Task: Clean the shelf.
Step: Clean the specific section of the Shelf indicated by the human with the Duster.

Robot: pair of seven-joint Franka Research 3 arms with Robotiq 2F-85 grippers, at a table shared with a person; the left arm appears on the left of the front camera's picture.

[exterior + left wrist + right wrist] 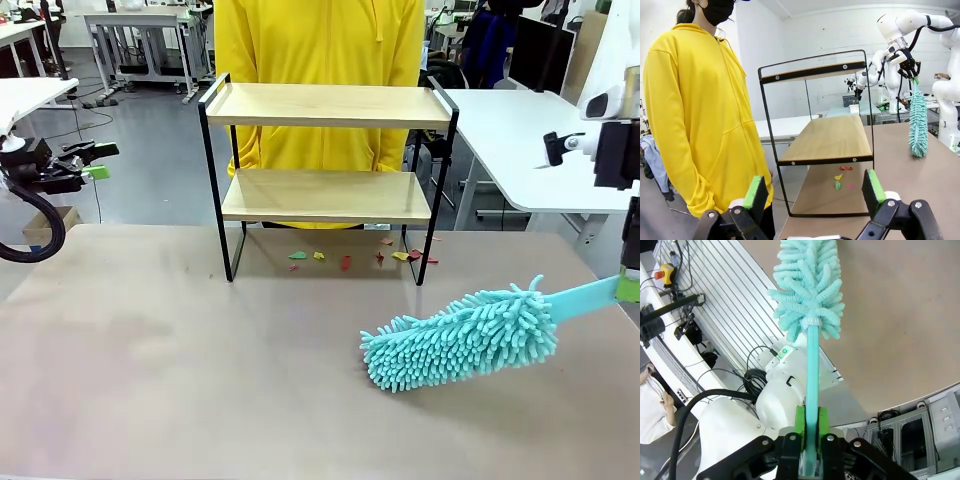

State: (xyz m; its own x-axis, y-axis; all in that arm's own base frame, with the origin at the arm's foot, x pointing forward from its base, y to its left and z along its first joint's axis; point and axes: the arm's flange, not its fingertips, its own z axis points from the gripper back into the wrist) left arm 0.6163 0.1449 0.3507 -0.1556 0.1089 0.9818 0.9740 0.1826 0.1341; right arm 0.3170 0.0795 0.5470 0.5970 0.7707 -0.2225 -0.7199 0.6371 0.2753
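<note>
Beige table [150, 380] up front, and the shelf [325, 105] stands at its far edge, with coloured scraps [345, 262] on the table beneath it, too small to identify. A person [320, 40] in a yellow hoodie stands right behind, cut off at the shoulders from the front, while the left wrist view catches them side-on. Out right the duster [460, 340] touches its teal head to the table, handle running off the front picture's edge, but the right wrist view shows the right gripper [810, 426] clamped on that handle; the left gripper [815, 192] hangs off to the left, jaws wide apart, empty.
</note>
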